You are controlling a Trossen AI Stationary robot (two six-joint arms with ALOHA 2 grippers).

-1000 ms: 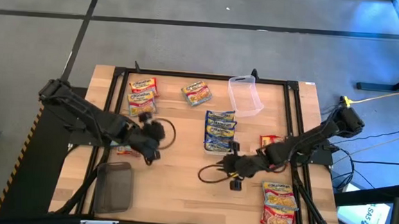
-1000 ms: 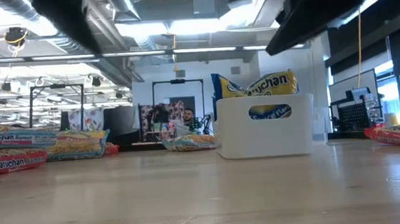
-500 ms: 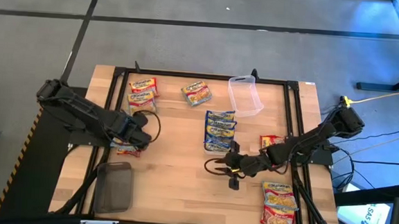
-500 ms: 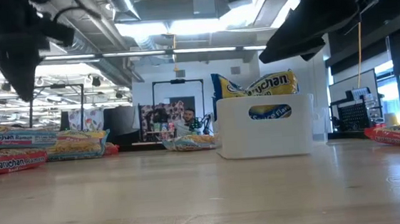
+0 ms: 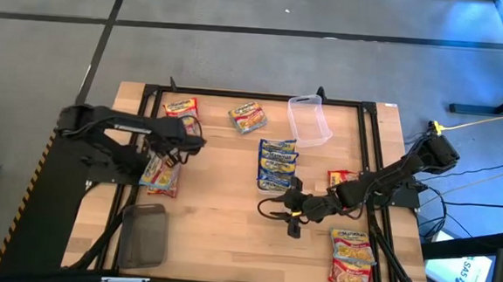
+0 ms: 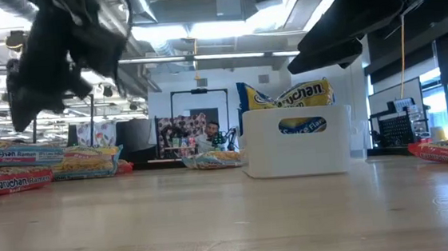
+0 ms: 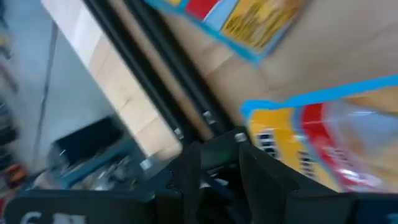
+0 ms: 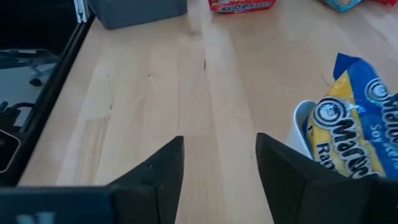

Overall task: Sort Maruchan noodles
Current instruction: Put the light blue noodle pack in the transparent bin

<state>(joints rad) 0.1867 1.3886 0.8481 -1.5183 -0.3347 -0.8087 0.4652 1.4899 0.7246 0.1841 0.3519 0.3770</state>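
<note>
**A:** ok so where's this at? Looks like the left claw point(image 5: 186, 142) is over by the far-left pile of Maruchan noodles point(image 5: 180, 110), hovering above the counter point(image 5: 219, 235). Is it carrying anything?

**B:** honestly can't tell. In the left wrist view there's a yellow packet with a blue edge and red print point(image 7: 323, 146) right in front of the fingers point(image 7: 186, 171), but whether they're pinched on it or just passing over it, no idea. My guess is it's mid-step on the red/pink group, either dropping one off or going in for one.

**A:** and the right side?

**B:** right claw point(image 5: 292, 215) hovers near the middle of the counter, just in front of the white tray point(image 5: 276, 188) holding the blue packets point(image 5: 277, 164). Fingers are spread apart with bare wood between them point(image 8: 214, 149), nothing held. Looks like it's waiting.

**A:** how much is left?

**B:** partly sorted I'd say. Blue ones in the tray, an orange pair point(image 5: 352, 256) at the near-right corner, reddish ones on the left point(image 5: 161, 175). Strays: one near the clear tub point(image 5: 310, 118) at the far edge point(image 5: 248, 117), one red by the right rail point(image 5: 340, 177).

**A:** so next move?

**B:** probably left claw settles on its pile, then somebody grabs a stray. Those packets are flat and slippery, so it'll need a low pinch on an edge.
</note>
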